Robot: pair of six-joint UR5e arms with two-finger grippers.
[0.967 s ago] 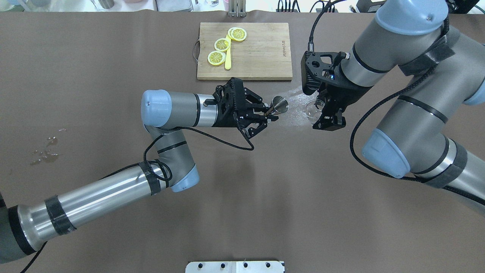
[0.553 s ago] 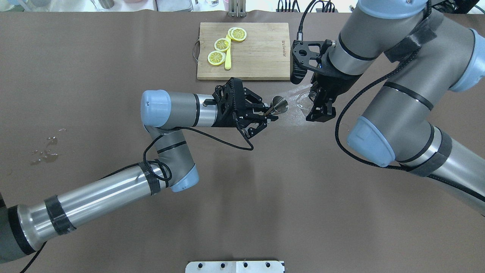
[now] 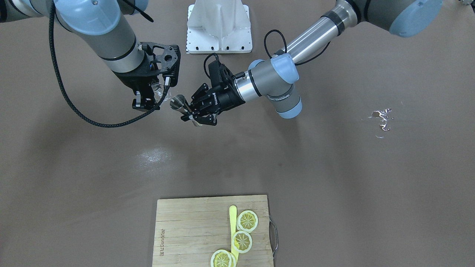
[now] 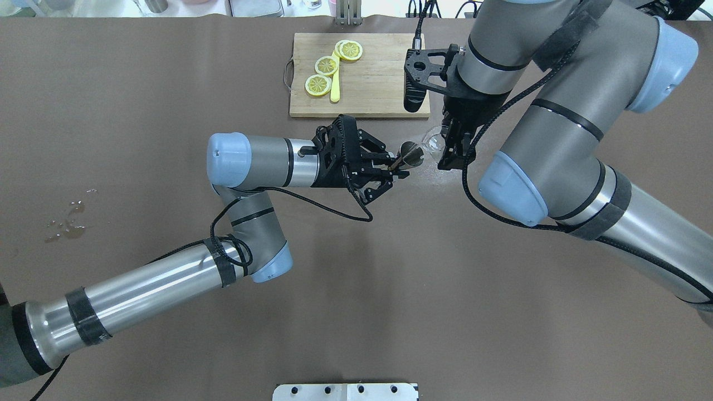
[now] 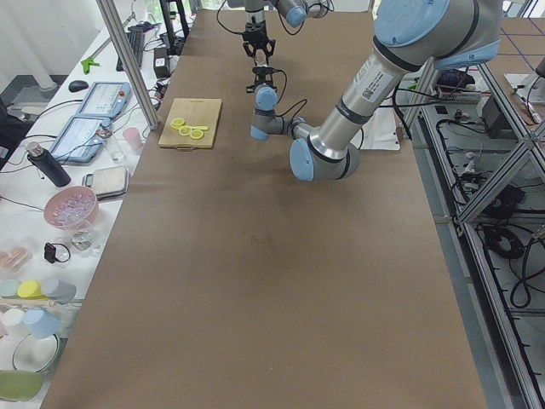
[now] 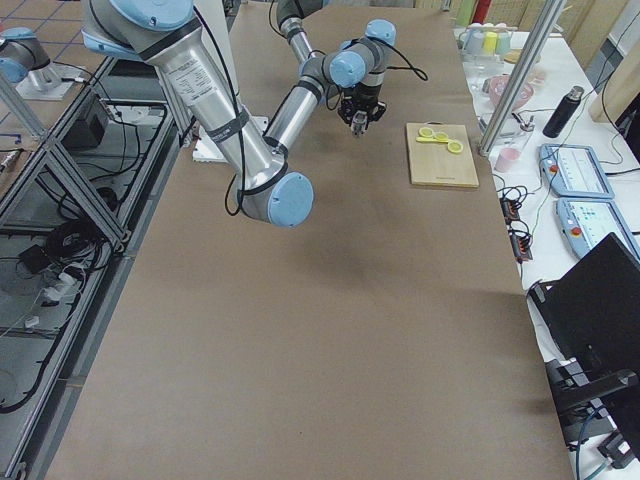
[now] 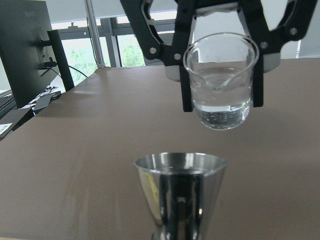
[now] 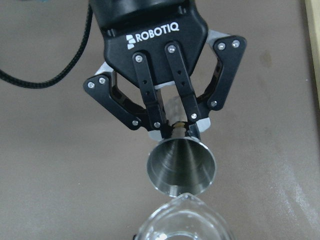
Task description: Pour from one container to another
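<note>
The left tool (image 4: 396,167) pinches the jigger (image 4: 411,154) at its narrow waist, upright, mouth up and apparently empty, above the tabletop (image 4: 356,289). Just beyond its rim and higher hangs the glass (image 7: 220,80), part full of clear liquid, clamped between the fingers of the right tool (image 4: 447,146). The pour looks ready to run from glass to jigger: centre the spout over the cone, tip slowly and hold the jigger level.
</note>
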